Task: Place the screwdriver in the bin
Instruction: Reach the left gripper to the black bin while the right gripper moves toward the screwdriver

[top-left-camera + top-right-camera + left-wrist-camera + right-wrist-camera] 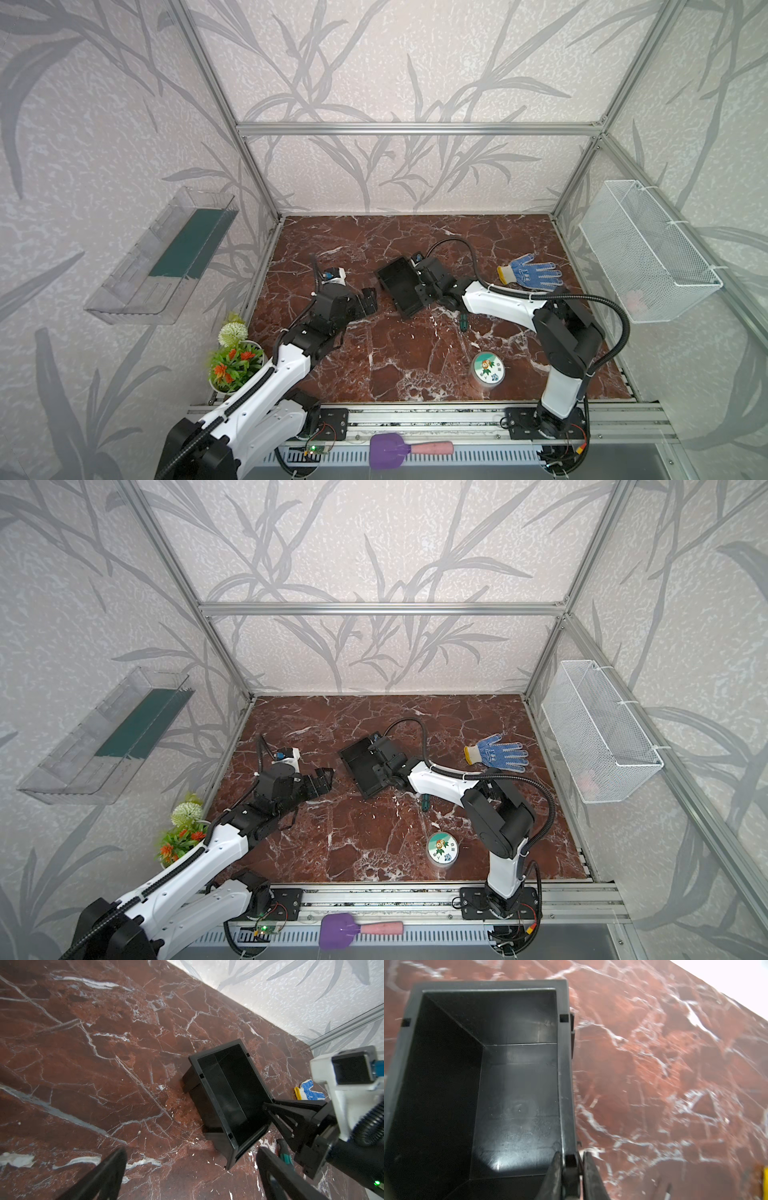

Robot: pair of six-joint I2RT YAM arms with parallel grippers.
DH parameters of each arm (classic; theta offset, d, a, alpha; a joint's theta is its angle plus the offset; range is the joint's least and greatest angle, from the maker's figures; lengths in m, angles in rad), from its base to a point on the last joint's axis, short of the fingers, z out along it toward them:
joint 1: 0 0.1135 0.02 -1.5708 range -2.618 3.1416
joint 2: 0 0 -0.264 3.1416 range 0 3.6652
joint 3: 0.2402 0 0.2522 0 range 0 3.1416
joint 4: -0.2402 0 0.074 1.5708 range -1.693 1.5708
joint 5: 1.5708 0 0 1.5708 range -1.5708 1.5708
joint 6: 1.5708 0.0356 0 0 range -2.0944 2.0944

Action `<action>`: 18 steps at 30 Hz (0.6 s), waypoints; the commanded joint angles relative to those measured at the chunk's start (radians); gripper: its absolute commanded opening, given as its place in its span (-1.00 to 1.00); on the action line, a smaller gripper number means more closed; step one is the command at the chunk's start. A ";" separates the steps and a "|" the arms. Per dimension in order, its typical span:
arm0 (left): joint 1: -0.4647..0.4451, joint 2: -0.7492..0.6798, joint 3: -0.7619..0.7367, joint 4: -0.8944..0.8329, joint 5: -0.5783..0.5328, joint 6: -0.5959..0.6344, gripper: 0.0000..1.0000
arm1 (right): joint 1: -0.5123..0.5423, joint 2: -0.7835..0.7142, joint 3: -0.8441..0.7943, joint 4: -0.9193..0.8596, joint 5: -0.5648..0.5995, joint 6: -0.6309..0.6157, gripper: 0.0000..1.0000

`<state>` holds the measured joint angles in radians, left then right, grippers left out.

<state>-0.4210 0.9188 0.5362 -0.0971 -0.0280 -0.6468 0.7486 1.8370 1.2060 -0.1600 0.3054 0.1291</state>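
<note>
Two arms reach in over the red-brown marble-patterned desk (374, 365) from its front edge. From my seat I read the right gripper (572, 1159) as clamped on the small black rectangular open-top plastic bin (392, 291). In the right wrist view one finger sits inside the bin's long wall and the other outside, pinching the rim between them. The bin holds nothing (its floor shines bare). It sits near the middle of the desk, its long sides slanting from back-left to front-right in both top views. Whether it is lifted off the desk I cannot tell.

The small screwdriver with the dark green-and-black handle (462, 322) lies on the desk outside the bin, near the bin's front-right corner and close under the right arm's white forearm. In the left wrist view the screwdriver (284, 1154) shows only as a bit of green handle.

The left gripper (369, 300) hovers just left of the bin, apart from it, its fingers (108, 1172) spread wide with nothing between them.

A white work glove with blue dots (532, 272) lies toward the right edge. A round tin with a flower-printed lid (488, 368) stands nearer the front edge, and a potted artificial plant (235, 361) fills the front-left corner.
</note>
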 commanded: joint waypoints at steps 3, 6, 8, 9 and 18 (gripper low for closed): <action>-0.001 -0.021 0.055 0.021 -0.007 0.021 0.98 | -0.099 0.064 0.119 -0.134 0.059 0.049 -0.88; -0.005 0.007 0.092 0.033 0.048 -0.001 0.98 | -0.118 0.156 0.236 -0.221 0.057 0.057 -0.91; -0.007 0.028 0.100 0.053 0.068 -0.021 0.98 | -0.117 0.201 0.292 -0.240 0.052 0.049 -0.92; -0.009 0.036 0.102 0.060 0.076 -0.028 0.98 | -0.118 0.213 0.303 -0.238 0.047 0.045 -0.92; -0.022 0.087 0.089 0.097 0.103 -0.065 0.98 | -0.118 0.196 0.298 -0.274 0.024 0.080 -0.47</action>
<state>-0.4328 1.0004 0.6254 -0.0299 0.0597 -0.6849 0.6266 2.0480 1.5280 -0.3489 0.3431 0.1959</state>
